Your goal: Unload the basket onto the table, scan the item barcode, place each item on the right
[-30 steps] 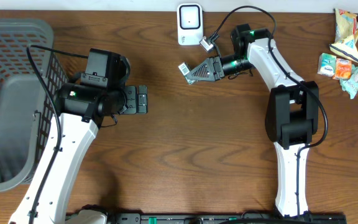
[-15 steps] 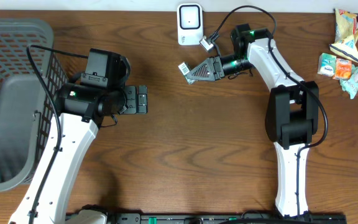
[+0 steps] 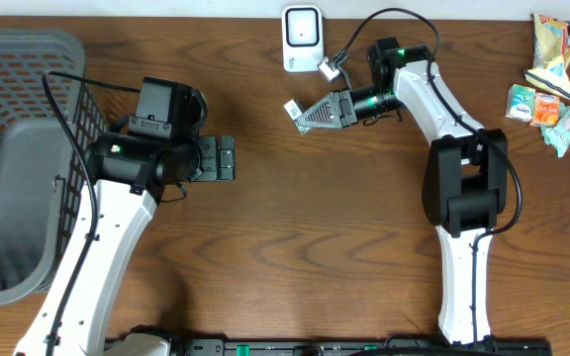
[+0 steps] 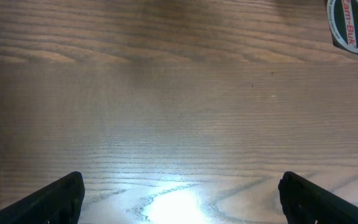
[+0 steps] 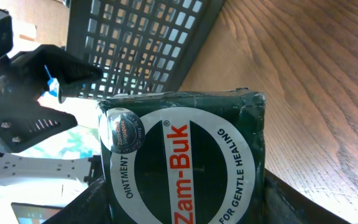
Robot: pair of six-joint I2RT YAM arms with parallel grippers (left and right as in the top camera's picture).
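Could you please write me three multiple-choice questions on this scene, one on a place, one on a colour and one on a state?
1. Where does the scanner stand?
A. at the table's far edge
B. in the basket
C. beside the packets

2. What colour is the box?
A. red
B. dark green
C. yellow

3. How is the left claw?
A. shut on the box
B. open and empty
C. shut on the scanner

1 A: the overhead view shows it at the top edge.
2 B: the right wrist view shows its dark green face.
3 B: its fingers stand wide, nothing between them.
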